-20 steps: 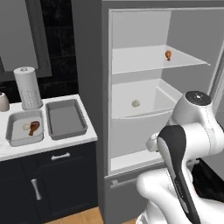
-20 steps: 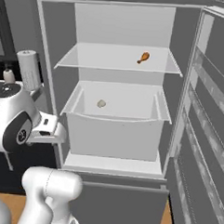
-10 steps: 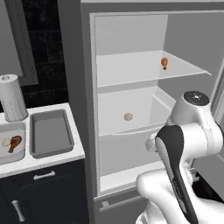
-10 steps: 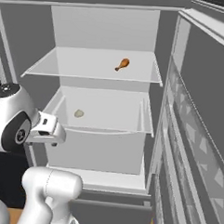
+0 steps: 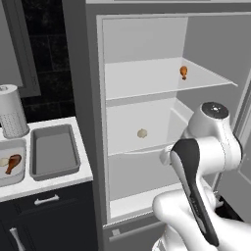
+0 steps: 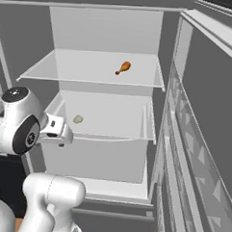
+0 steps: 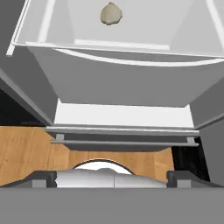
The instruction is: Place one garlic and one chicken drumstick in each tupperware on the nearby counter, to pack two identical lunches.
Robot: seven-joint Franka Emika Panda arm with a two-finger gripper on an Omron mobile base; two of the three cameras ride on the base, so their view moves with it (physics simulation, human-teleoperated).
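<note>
Facing an open white fridge [image 5: 147, 44], the robot stands beside a white marbled counter [image 5: 59, 181] over dark cabinets with silver handles [image 5: 46, 200], with black tiled wall behind and wood floor [image 7: 26, 148] showing below the fridge. Two grey tupperware trays sit side by side on the counter: the right one [image 5: 54, 153] holds nothing, while the left one [image 5: 10, 162], cut by the picture's edge, holds one chicken drumstick [image 5: 12, 163] and a pale piece just beside it. One paper-towel roll [image 5: 12, 112] stands behind them. One more drumstick [image 5: 184, 72] lies on the upper fridge shelf, and one garlic [image 5: 142, 133] lies on the shelf below. The gripper's fingers stand spread wide, holding nothing.
</note>
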